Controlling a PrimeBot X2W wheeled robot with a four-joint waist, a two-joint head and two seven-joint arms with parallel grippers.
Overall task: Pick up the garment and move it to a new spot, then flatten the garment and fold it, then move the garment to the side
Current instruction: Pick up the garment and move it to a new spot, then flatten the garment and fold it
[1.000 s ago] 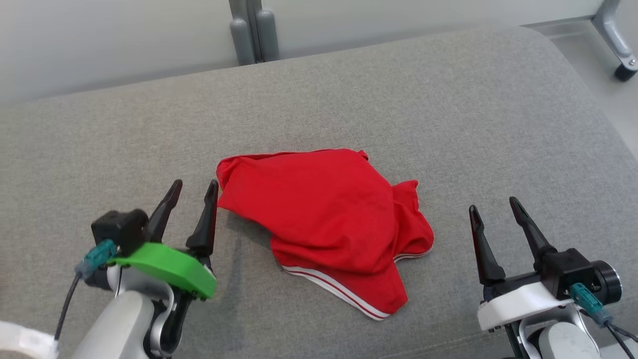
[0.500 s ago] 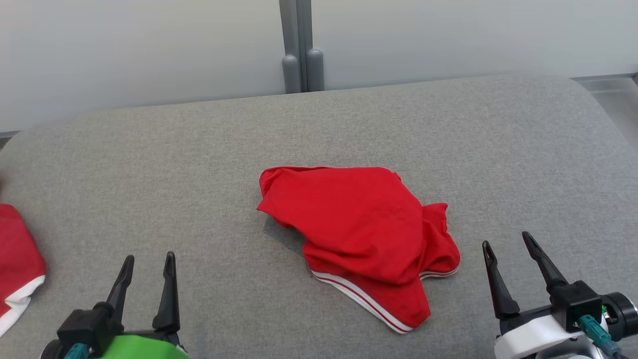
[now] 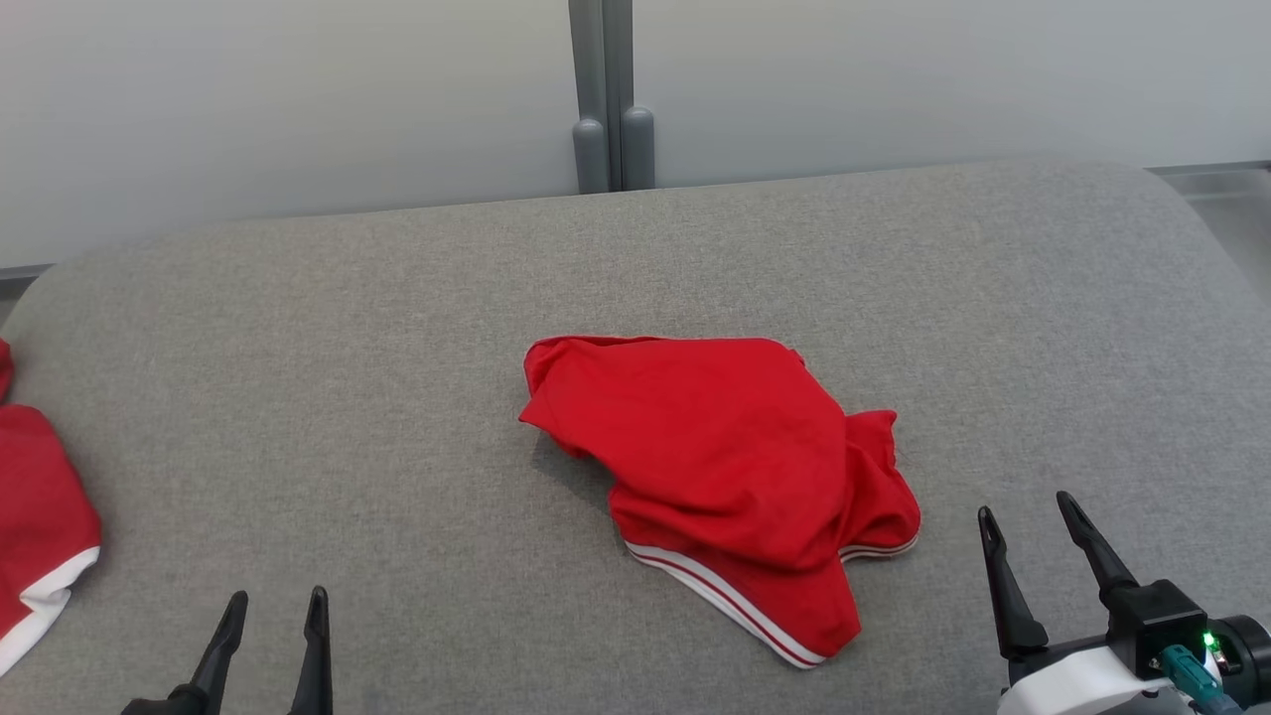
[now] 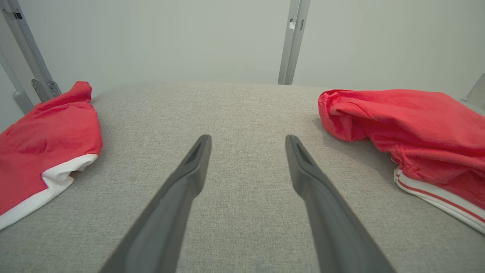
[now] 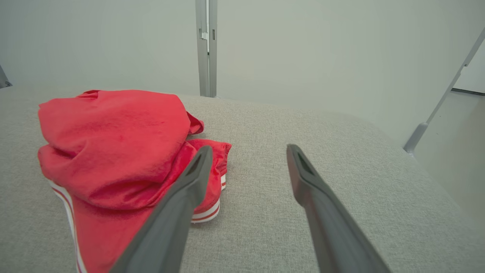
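Limp and light, the red garment (image 3: 715,467) lies crumpled between the left fingers (image 3: 316,645) and right fingers (image 3: 1001,586), both spread and empty, and is probably best pinched at its striped hem (image 3: 725,596), nearer the right fingers.

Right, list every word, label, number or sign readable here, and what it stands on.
None. No writing, label or number shows on the crumpled red garment with white-striped hem, the other red garment with white trim, the grey fabric cushion or the pale wall panels.

You're looking at a lab-like test bay: a grey fabric-covered pad (image 3: 298,328) stands against plain pale partition panels (image 3: 248,99) joined by a grey metal post (image 3: 603,89).
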